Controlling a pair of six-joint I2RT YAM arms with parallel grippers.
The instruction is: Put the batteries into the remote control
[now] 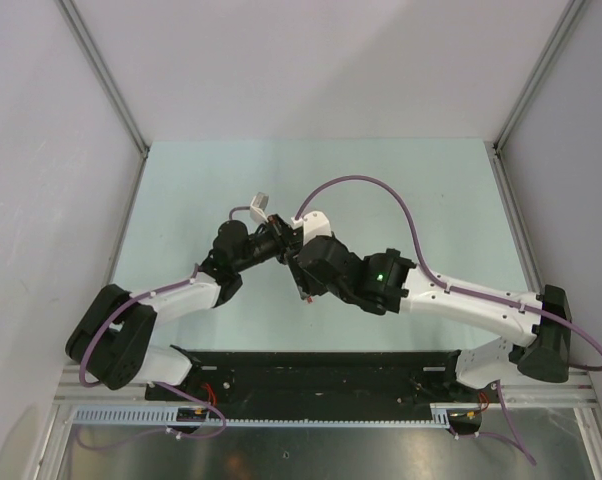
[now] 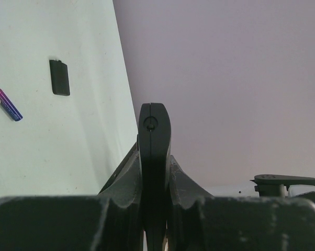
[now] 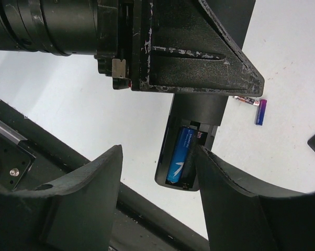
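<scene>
From above, the left arm (image 1: 181, 295) and right arm (image 1: 481, 300) meet over the middle of the worktop (image 1: 401, 190). Their heads crowd together and hide the remote. Any sideways reach by either arm risks a knock against the other.

In the left wrist view, the left jaws are pinching the remote control (image 2: 154, 130), seen end-on and held clear of the worktop. The grip appears to sit on one end only. A push on the free end could pivot the bar or slide it out.

On the worktop, well off to the side, lie two loose batteries (image 2: 7, 104) and, apart from them, a battery cover (image 2: 59, 77).

In the right wrist view, the right jaws are spread and hold nothing. One finger (image 3: 236, 198) sits just beside the open slot, where a blue battery (image 3: 178, 157) lies. I cannot tell whether the battery is fully down. A brush from that finger, or the spring contact, could pop it out, and it would drop to the worktop. The left arm's head and the remote itself stand between the right jaws and the loose batteries.
</scene>
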